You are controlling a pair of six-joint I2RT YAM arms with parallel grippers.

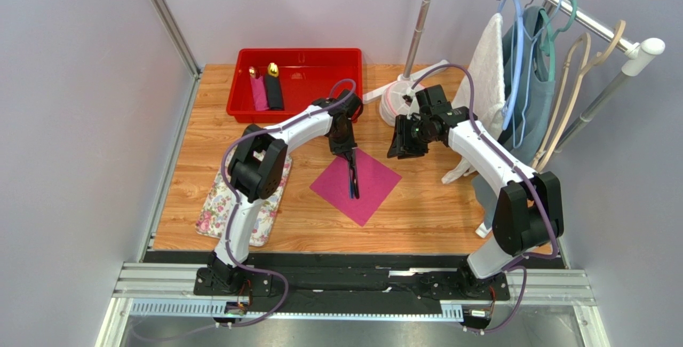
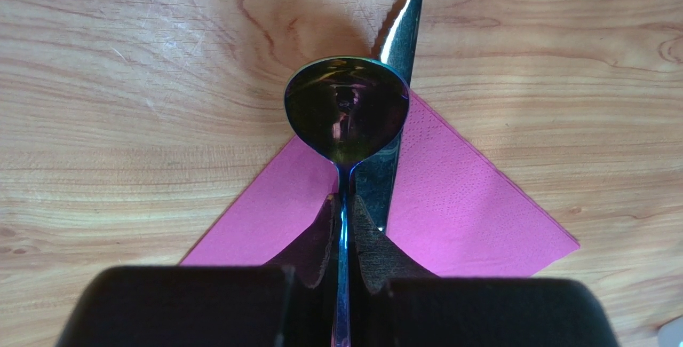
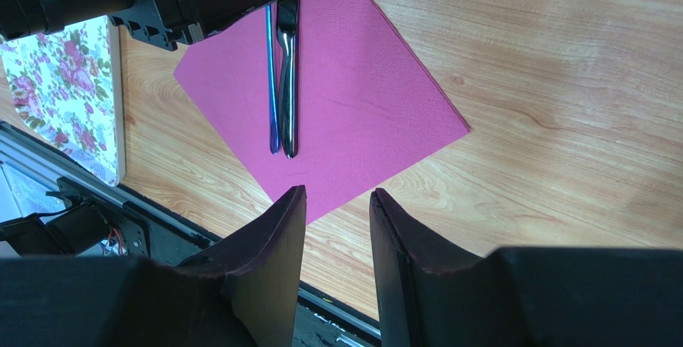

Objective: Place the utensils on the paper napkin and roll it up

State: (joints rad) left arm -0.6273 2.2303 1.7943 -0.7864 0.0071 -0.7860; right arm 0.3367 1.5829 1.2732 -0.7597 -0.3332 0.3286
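The magenta paper napkin (image 1: 370, 187) lies as a diamond on the wooden table; it also shows in the left wrist view (image 2: 465, 203) and the right wrist view (image 3: 361, 91). A knife (image 2: 398, 51) lies along its middle. My left gripper (image 1: 346, 148) (image 2: 342, 219) is shut on the thin neck of a purple-tinted spoon (image 2: 346, 111), held just over the knife, bowl past the napkin's far corner. Both handles, spoon (image 3: 272, 91) and knife (image 3: 288, 99), run side by side over the napkin. My right gripper (image 1: 405, 140) (image 3: 337, 203) is open and empty, above the napkin's right corner.
A red tray (image 1: 280, 116) at the back left holds a pink roll (image 1: 258, 91) and a black roll (image 1: 274, 91) with gold heads. A floral cloth (image 1: 220, 203) lies at the left front. A white stand base (image 1: 397, 95) and a rack of hangers and towels (image 1: 521, 67) stand at the right.
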